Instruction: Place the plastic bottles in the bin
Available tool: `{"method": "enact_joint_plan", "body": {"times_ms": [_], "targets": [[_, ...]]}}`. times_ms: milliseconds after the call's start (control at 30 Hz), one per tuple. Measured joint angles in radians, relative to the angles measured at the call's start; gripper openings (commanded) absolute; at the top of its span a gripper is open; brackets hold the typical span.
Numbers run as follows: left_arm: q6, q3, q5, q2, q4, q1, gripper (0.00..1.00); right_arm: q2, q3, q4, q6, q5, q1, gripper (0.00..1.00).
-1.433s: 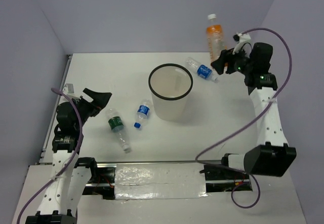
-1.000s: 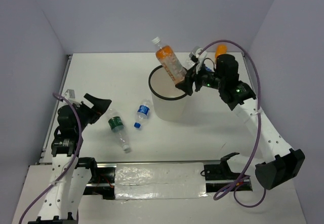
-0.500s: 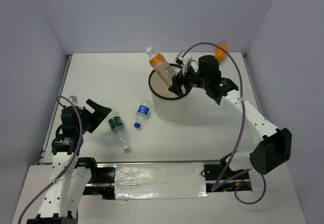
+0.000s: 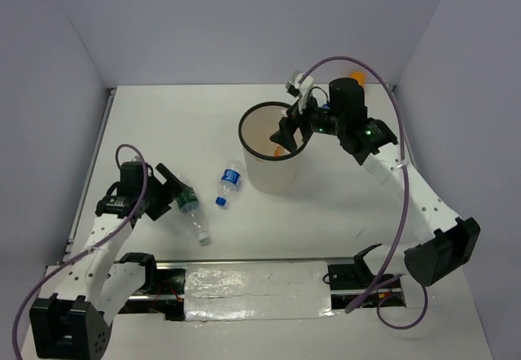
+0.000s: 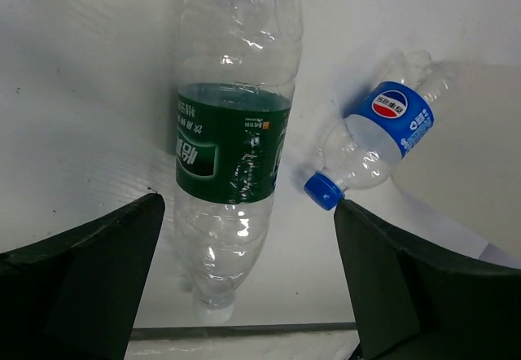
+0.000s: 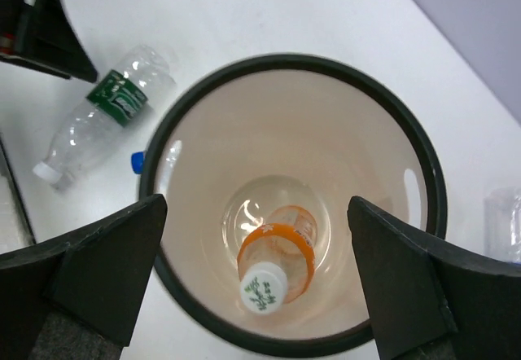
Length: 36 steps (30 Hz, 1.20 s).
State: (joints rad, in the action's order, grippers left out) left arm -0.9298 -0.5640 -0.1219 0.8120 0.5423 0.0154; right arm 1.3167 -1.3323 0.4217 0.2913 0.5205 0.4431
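One orange bottle (image 6: 275,261) upright in bin (image 6: 293,60), cap up

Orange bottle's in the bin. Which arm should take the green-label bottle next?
Left. The left gripper is open with a finger on each side of the green-label bottle; the right gripper hangs open over the bin, farther away.

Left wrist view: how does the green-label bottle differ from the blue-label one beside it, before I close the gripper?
The green-label bottle is longer than the blue-label bottle. Its cap is white, while the blue-label bottle's cap is blue. The green-label bottle lies between the open fingers of the left gripper. The blue-label bottle lies outside them, nearer the bin. Both are clear and lie on their sides on the table, not touching.
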Motion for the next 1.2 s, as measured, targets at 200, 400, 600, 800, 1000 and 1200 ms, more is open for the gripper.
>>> {"method": "enact_joint_plan", "body": {"times_ms": [200,400,600,800,1000,1200], "targets": [[-0.040,-0.070,0.095,0.148,0.027,0.136,0.99,-0.105,-0.043,0.082,0.058,0.076,0.000,1.00],[-0.054,-0.139,0.228,0.372,0.042,0.230,0.97,-0.223,0.005,0.107,0.069,0.107,-0.008,1.00],[-0.062,-0.178,0.325,0.558,0.037,0.259,0.74,-0.276,0.063,0.113,0.058,0.126,-0.056,1.00],[-0.043,-0.200,0.372,0.557,0.013,0.277,0.21,-0.294,0.102,0.115,0.035,0.136,-0.115,1.00],[-0.035,-0.240,0.392,0.408,0.035,0.278,0.11,-0.311,0.115,0.111,0.011,0.155,-0.192,1.00],[0.047,-0.378,0.283,0.164,-0.059,0.284,0.04,-0.314,0.115,0.098,-0.013,0.178,-0.297,1.00]]}}
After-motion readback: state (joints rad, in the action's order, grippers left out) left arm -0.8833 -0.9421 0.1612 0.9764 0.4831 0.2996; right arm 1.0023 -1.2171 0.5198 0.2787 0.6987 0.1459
